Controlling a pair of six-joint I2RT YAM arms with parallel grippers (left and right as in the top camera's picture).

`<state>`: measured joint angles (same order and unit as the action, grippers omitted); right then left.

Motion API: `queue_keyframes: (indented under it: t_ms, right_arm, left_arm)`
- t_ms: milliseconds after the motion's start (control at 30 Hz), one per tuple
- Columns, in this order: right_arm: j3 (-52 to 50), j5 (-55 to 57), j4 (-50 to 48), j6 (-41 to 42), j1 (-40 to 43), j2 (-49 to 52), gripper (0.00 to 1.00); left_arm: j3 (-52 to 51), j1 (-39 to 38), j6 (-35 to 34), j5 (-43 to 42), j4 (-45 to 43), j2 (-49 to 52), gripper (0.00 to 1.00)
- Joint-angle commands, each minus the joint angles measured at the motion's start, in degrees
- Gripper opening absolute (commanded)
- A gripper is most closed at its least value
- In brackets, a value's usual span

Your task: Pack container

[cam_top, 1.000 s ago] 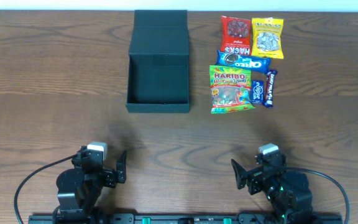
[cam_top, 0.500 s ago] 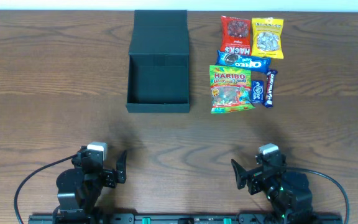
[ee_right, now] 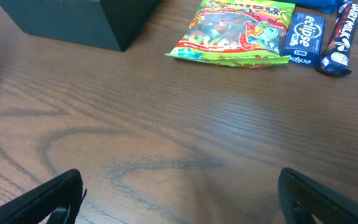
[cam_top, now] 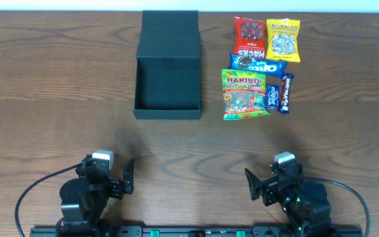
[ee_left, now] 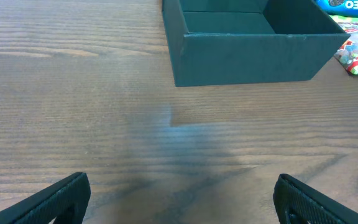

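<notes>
The dark teal container (cam_top: 168,82) stands open at the back centre of the table, its flap lid (cam_top: 170,33) folded away behind it, and its inside looks empty. The left wrist view shows its near wall (ee_left: 253,53); a corner of it (ee_right: 73,18) shows in the right wrist view. Right of it lie snack packets: a Haribo bag (cam_top: 244,94), an Oreo pack (cam_top: 258,65), a red packet (cam_top: 249,34), a yellow packet (cam_top: 283,39). My left gripper (cam_top: 107,174) and right gripper (cam_top: 275,178) sit near the front edge, both open and holding nothing.
A blue Eclipse pack (cam_top: 273,97) and a dark chocolate bar (cam_top: 286,93) lie right of the Haribo bag (ee_right: 235,31). Bare wood table (cam_top: 58,99) stretches between the grippers and the objects. Cables loop out from both arm bases at the front.
</notes>
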<state>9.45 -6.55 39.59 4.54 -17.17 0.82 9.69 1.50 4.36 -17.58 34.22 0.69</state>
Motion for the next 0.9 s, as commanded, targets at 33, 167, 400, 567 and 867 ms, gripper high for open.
queue_keyframes:
  t_ms: [33, 167, 400, 567, 867]
  right_arm:
    - [-0.26, 0.7, 0.02, 0.57, -0.57, -0.52, 0.99]
    - [-0.26, 0.7, 0.02, 0.57, -0.59, -0.52, 0.99]
    - [-0.26, 0.7, 0.02, 0.57, -0.59, -0.52, 0.99]
    - [-0.26, 0.7, 0.02, 0.57, -0.57, -0.52, 0.99]
    - [-0.26, 0.7, 0.02, 0.57, -0.59, -0.52, 0.99]
  left_arm:
    - [-0.57, 0.24, 0.15, 0.81, 0.02, -0.48, 0.95]
    - [-0.57, 0.24, -0.31, -0.31, -0.07, -0.48, 0.95]
    - [-0.48, 0.24, -15.47, -15.5, -1.22, -0.48, 0.95]
    - [-0.48, 0.24, -19.26, -17.22, -12.35, -0.42, 0.95]
    - [4.61, 0.2, -14.16, -13.31, -30.36, 18.51, 0.95]
